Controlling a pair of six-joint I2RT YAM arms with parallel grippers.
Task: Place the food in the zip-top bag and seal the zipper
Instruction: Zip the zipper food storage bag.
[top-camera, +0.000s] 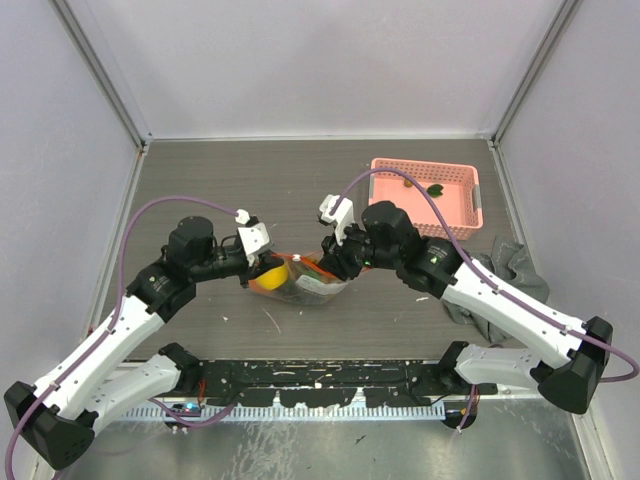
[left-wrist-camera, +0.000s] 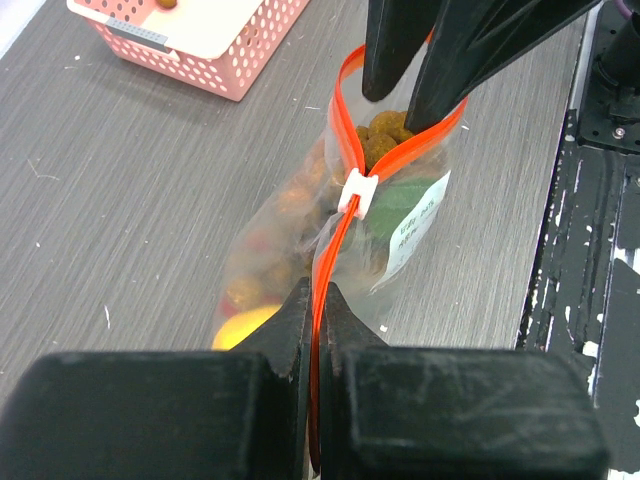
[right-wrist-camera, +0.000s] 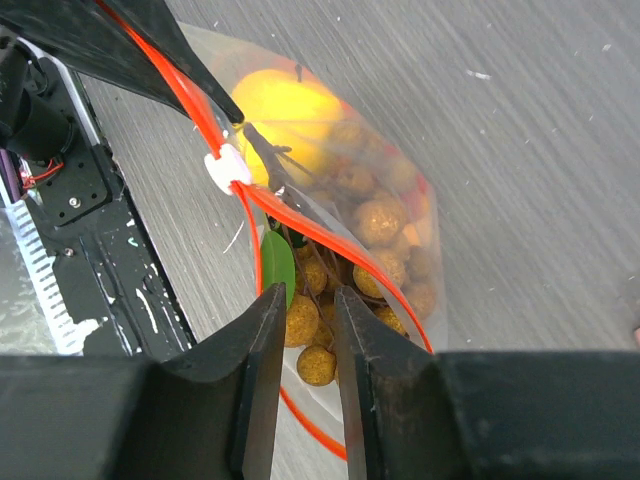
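The zip-top bag (top-camera: 318, 287) is held up above the table between both arms, with a yellow round fruit (right-wrist-camera: 285, 105), orange bits and a bunch of small brown balls (right-wrist-camera: 385, 222) with a green leaf inside. My left gripper (left-wrist-camera: 318, 290) is shut on the red-orange zipper (left-wrist-camera: 322, 262) at one end. The white slider (left-wrist-camera: 355, 190) sits midway. Beyond it the strip splits into an open loop. My right gripper (right-wrist-camera: 308, 292) stands open at that open end, fingers apart, with brown balls showing through the gap. From above, the left gripper (top-camera: 258, 262) and right gripper (top-camera: 333, 262) face each other.
A pink lattice basket (top-camera: 476, 195) stands at the back right, also seen in the left wrist view as the basket (left-wrist-camera: 215, 60). A grey cloth (top-camera: 515, 260) lies at the right edge. The black base rail (top-camera: 320, 385) runs along the near edge.
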